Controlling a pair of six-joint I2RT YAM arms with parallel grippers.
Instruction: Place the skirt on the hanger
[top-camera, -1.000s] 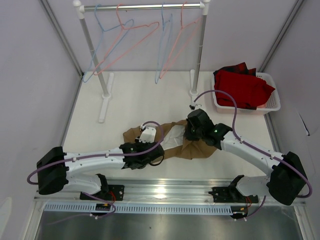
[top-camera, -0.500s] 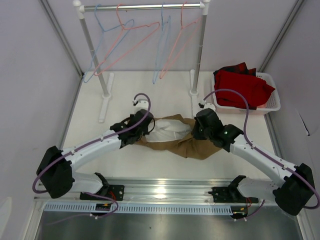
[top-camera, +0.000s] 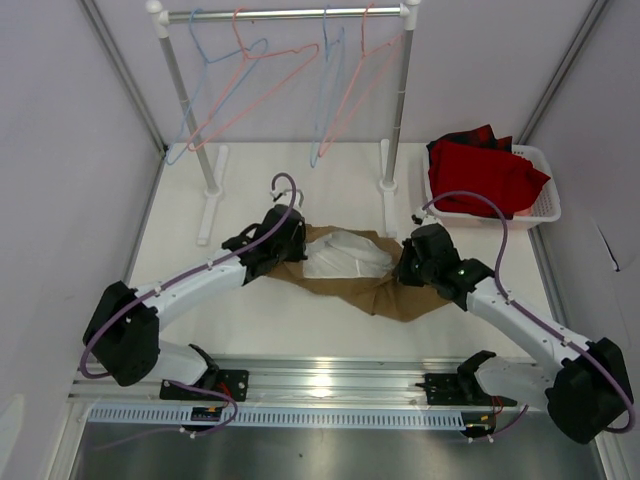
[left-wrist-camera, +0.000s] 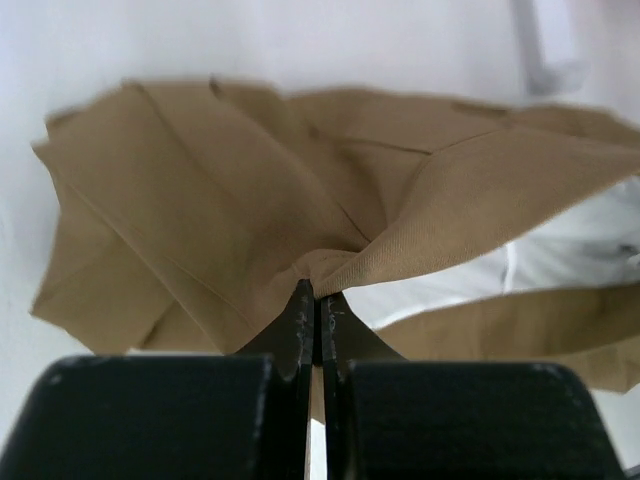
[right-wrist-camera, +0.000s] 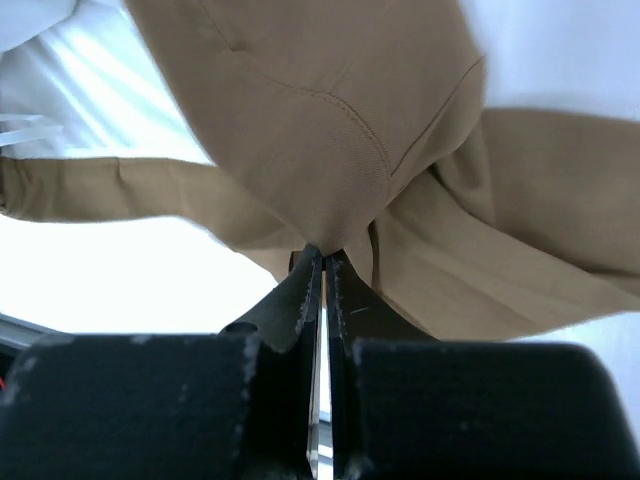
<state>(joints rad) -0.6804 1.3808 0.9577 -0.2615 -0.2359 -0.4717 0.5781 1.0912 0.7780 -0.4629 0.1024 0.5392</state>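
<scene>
There, the tan skirt (top-camera: 350, 275) lay stretched across the white worktop (top-camera: 330, 190) between the two arms, its pale lining showing in the middle. The left hand (left-wrist-camera: 317, 290) was clenched on a bunch of cloth at one end, and the right hand (right-wrist-camera: 322, 255) pinched the other end likewise. The pink hangers (top-camera: 254, 98) hung on the rail (top-camera: 290, 14) at the back, well apart from the skirt.

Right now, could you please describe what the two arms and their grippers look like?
The left arm and right arm are white links joined by bulky black housings, each with a looping purple cable. The left gripper and right gripper have flat black fingers on blocky black bodies.
</scene>
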